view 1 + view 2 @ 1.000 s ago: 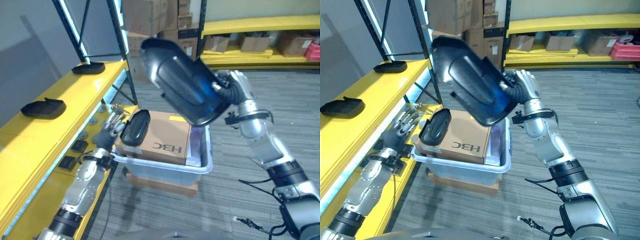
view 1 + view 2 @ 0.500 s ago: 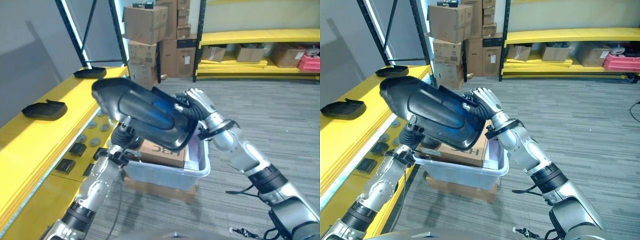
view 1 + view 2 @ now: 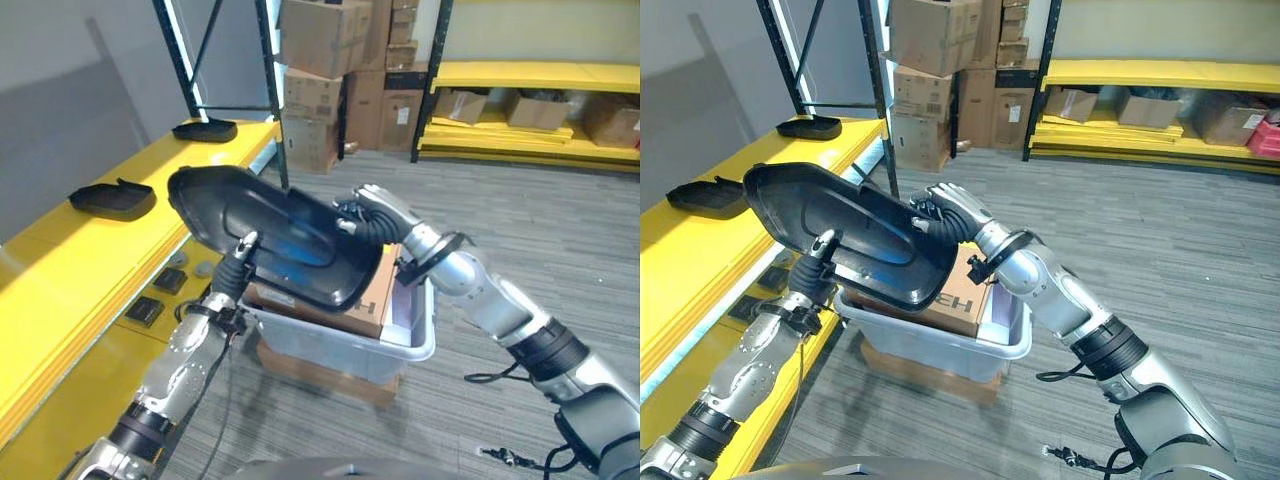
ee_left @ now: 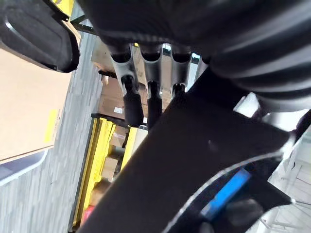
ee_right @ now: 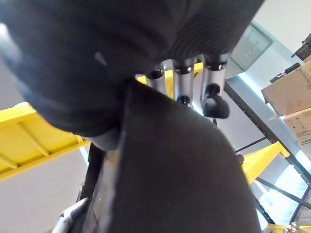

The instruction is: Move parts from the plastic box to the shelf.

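Findings, taken from the shelf [image 3: 60,290] side across to my right, with the box [image 3: 400,345] as reference.

Change noted: a second ago I held the big black part [image 3: 270,238] high above the box in my right hand alone, standing nearly on end. It is now lower and tipped flatter, lying across the box's shelf-side edge with its far end reaching out toward the shelf. My left hand [image 3: 240,262], which a second ago hovered apart beside the box, is now under the part's near edge. I judge this a two-handed carry under way: the part is out of the box but not yet on the shelf.

Left hand: fingers [image 4: 133,104] closing on the part's rim to grip it. Right hand [image 3: 940,215]: fingers curled over the part's box-side edge, gripping it.

Two small parts [image 3: 112,198] already sit on the shelf top, well away from the box. A cardboard carton [image 3: 372,295] lies in the box beneath the part.

Not verifiable: the part covers most of the box, so what remains inside cannot be counted. My left thumb is hidden, so the firmness of that grip is unclear. The lower shelf level holds small dark items [image 3: 148,310] too small to identify.
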